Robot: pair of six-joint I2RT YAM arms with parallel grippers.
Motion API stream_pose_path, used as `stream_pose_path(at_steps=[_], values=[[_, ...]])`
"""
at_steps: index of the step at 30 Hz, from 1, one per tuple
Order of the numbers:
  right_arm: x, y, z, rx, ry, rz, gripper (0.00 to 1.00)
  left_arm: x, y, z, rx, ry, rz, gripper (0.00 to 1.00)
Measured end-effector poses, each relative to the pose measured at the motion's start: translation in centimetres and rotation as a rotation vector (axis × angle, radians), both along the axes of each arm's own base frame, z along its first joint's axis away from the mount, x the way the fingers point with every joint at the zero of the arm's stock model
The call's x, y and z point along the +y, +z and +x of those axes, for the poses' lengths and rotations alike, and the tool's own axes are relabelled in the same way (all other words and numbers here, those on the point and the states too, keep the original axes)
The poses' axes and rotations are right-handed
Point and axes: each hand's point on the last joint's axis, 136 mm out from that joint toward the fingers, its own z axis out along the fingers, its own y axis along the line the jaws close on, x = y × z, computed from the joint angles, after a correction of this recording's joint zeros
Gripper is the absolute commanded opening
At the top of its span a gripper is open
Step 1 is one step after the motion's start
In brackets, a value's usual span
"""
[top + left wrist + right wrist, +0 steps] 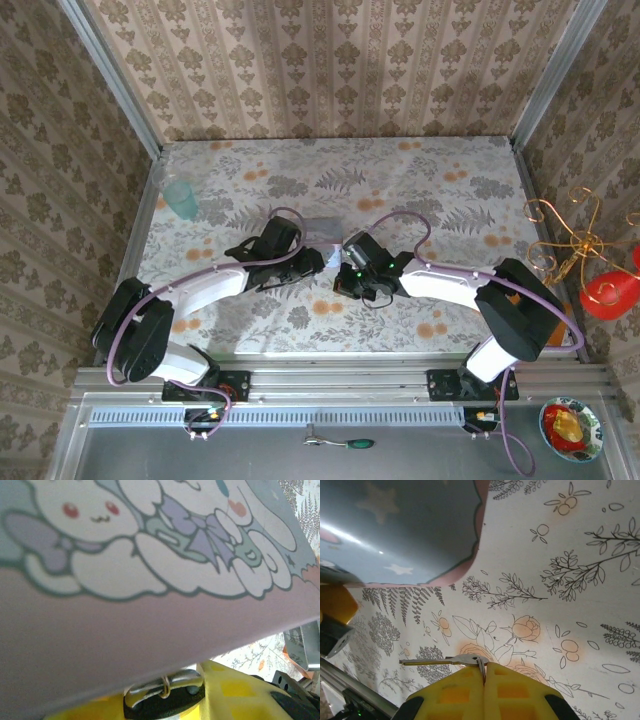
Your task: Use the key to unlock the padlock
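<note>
Overhead view: bright and even, soft light from above. The arms throw only faint shadows on the table [450,170], and there is no glare anywhere. Over to the left wrist view, and it's mushy. The pale blue box [150,555] sits so close that its cartoon print blurs and its lower side drops into dull shade. The padlock [162,690] is soft too, with a small glint on the shackle. Right wrist view: crisp tabletop, the key [455,660] sharp, a white glare streak across the box's glossy face.
</note>
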Motion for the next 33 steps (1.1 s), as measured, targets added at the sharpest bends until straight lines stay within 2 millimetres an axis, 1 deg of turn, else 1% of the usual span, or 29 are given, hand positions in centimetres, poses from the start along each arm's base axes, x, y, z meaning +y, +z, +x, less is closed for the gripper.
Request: stream_pose_path(at_steps=[3,7,10,14,19,29,33], values=[[0.3,0.2,-0.1,0.013,-0.016,0.004,0.00,-0.1,-0.1,0.0,0.005,0.020,0.004,0.18],[1.0,1.2,0.5,0.009,-0.036,0.026,0.00,-0.2,-0.3,-0.1,0.014,0.041,0.007,0.18],[1.3,1.6,0.8,0.013,-0.049,0.033,0.00,-0.6,-0.8,-0.3,0.023,0.044,0.016,0.18],[1.4,1.3,0.8,0.024,-0.060,0.016,0.00,-0.9,-1.3,-0.4,0.032,0.046,0.020,0.18],[0.8,0.8,0.6,0.041,-0.081,-0.011,0.00,-0.9,-1.3,-0.2,0.028,0.057,0.019,0.18],[0.6,0.6,0.6,0.032,-0.095,-0.033,0.00,-0.6,-1.3,0.1,0.026,0.074,0.020,0.18],[0.2,0.1,0.4,0.034,-0.101,-0.075,0.00,-0.6,-1.1,0.2,0.025,0.079,0.016,0.18]])
